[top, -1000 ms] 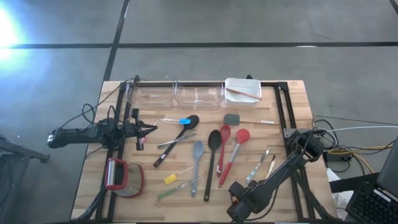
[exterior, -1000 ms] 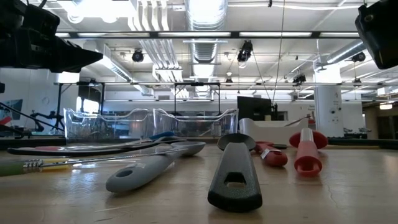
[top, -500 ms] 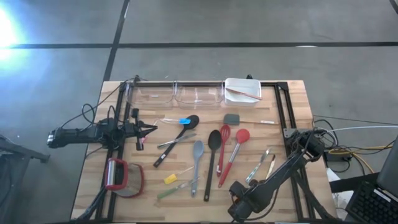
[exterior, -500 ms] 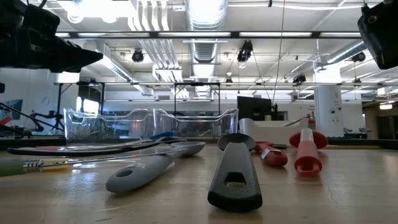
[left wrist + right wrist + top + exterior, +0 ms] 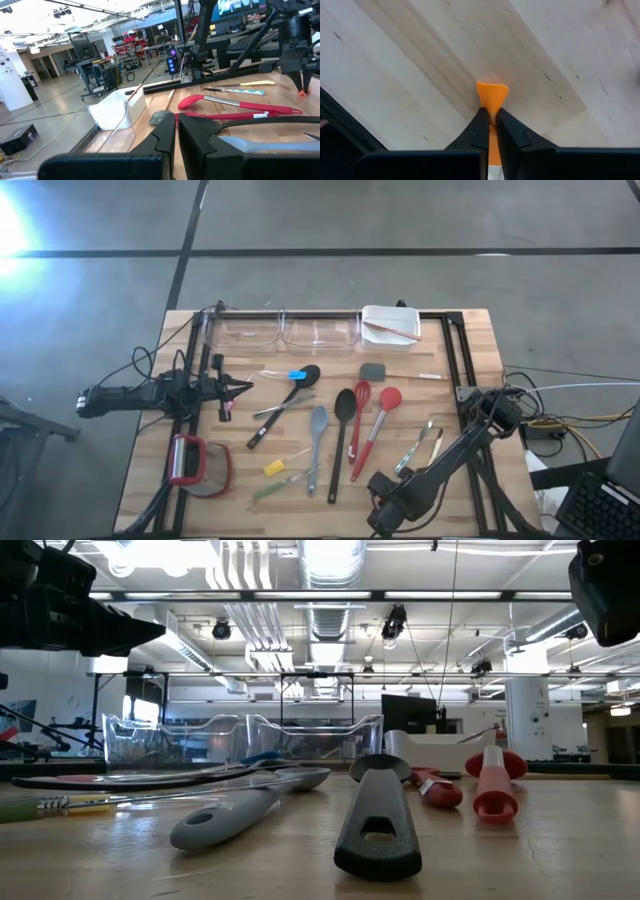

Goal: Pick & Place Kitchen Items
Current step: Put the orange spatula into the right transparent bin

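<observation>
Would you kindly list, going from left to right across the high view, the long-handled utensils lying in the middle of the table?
Grey spoon → black spoon → red whisk → red spatula → metal cutlery, nearest the right gripper.
</observation>
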Available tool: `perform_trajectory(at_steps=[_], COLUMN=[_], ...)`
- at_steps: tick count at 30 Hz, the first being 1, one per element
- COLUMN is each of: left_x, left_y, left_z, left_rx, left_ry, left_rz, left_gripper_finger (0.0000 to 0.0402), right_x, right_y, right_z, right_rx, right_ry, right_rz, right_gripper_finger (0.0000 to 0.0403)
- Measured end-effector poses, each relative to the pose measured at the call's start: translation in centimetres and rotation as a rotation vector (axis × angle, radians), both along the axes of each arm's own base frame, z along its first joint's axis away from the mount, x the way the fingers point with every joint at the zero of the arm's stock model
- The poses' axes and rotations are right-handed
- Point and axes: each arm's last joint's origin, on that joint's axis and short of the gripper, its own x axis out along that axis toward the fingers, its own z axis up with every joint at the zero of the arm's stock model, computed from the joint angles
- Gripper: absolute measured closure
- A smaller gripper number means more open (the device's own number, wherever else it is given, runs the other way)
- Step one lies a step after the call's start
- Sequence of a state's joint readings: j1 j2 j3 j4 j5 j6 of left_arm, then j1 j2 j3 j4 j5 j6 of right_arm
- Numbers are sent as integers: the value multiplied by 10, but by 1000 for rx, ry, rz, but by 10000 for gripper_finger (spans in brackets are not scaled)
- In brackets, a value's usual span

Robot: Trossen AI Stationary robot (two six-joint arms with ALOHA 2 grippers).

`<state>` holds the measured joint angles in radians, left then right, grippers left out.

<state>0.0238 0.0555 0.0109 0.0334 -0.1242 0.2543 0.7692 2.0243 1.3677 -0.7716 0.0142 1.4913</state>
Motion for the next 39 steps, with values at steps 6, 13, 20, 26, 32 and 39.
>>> perform_trajectory(at_steps=[6, 13, 20, 26, 32, 39], left_x=[0, 0, 0, 0, 0, 0], left_y=[0, 0, 0, 0, 0, 0], left_z=[0, 0, 0, 0, 0, 0], left_rx=[0, 0, 0, 0, 0, 0], left_ry=[0, 0, 0, 0, 0, 0], left_rz=[0, 0, 0, 0, 0, 0], left_gripper_finger=[376, 376, 376, 376, 376, 376], right_x=[-2, -4, 1, 11, 18, 24], right_y=[-7, -12, -17, -35, -54, -82], right_z=[17, 18, 24, 51, 64, 91], right_rx=[-55, -90, -83, -74, -89, -84], right_ry=[-67, -38, -56, -137, -157, -223], right_rz=[-5, -6, 6, 46, 89, 131], right_gripper_finger=[395, 395, 395, 395, 396, 396])
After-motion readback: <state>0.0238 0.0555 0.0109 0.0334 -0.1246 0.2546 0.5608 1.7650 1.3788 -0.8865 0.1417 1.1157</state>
